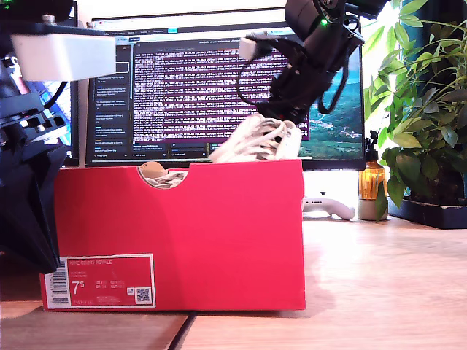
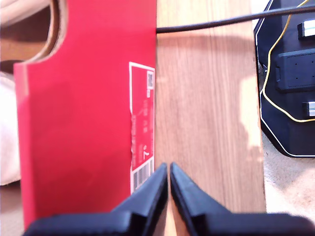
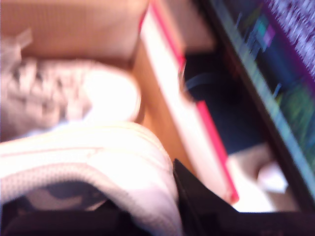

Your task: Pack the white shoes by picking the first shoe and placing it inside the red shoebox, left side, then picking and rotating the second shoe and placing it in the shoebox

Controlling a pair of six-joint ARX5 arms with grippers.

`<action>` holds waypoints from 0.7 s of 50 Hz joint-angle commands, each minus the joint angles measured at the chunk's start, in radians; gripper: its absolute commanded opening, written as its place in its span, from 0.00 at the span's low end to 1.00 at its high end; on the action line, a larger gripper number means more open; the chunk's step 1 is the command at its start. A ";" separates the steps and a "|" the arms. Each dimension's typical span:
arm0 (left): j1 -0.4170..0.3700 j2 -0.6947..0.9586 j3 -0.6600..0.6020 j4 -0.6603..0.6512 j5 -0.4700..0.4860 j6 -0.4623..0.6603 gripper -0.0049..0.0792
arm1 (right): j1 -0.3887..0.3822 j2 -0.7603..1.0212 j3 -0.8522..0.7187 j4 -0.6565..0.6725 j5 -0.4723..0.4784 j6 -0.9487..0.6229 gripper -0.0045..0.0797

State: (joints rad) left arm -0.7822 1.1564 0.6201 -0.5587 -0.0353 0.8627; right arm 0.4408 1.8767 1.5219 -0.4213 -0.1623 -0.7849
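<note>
- Our second gripper (image 1: 281, 120) is clamped on a white sneaker (image 1: 257, 142), holding it tilted just above the red shoebox (image 1: 219, 233) rim, towards the exterior view's right.
- Our first gripper (image 2: 169, 172) has its jaws pressed together on nothing, hanging outside the box's labelled wall over the wooden table (image 2: 206, 123).
- The second wrist view shows the other sneaker (image 3: 64, 93) already lying inside, toe near the end wall.
</note>
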 commanded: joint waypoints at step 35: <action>0.002 0.014 0.005 0.006 0.006 -0.010 0.04 | 0.116 -0.008 0.014 -0.034 0.205 -0.035 0.38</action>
State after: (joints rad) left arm -0.7822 1.1564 0.6201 -0.5591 -0.0341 0.8627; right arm 0.5522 1.8763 1.5230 -0.4580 0.0261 -0.8150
